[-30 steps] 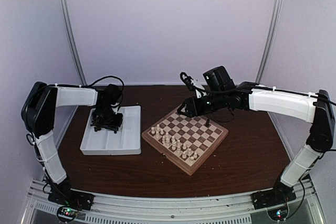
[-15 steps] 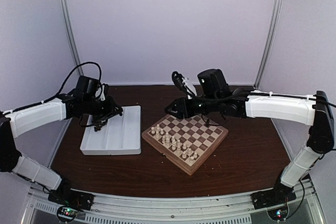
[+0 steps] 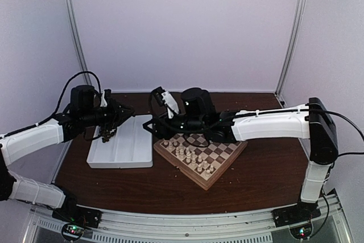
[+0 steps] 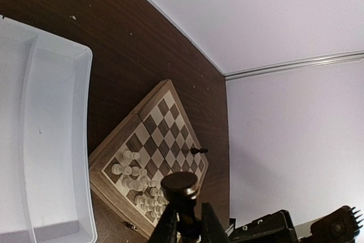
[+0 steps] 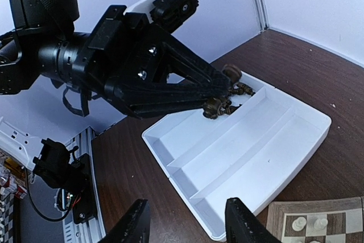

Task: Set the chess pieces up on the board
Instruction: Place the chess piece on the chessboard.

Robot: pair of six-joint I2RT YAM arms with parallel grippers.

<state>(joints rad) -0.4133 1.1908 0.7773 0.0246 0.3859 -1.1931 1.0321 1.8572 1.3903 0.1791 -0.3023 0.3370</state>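
The left pincer (image 4: pixel 190 227) has lifted a dark chess piece (image 4: pixel 180 184) off the tray (image 5: pixel 256 152), squeezing it. The right pincer (image 5: pixel 182 220) swung over, open, maybe to take it.

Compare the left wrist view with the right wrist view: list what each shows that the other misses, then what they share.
Left wrist only: nearly the whole board, with a lone dark piece standing on it. Right wrist only: the left gripper from outside, the right gripper open and empty, and loose dark pieces at the far end of the white tray. Both: that tray, cream pieces on the board, and the held dark piece.
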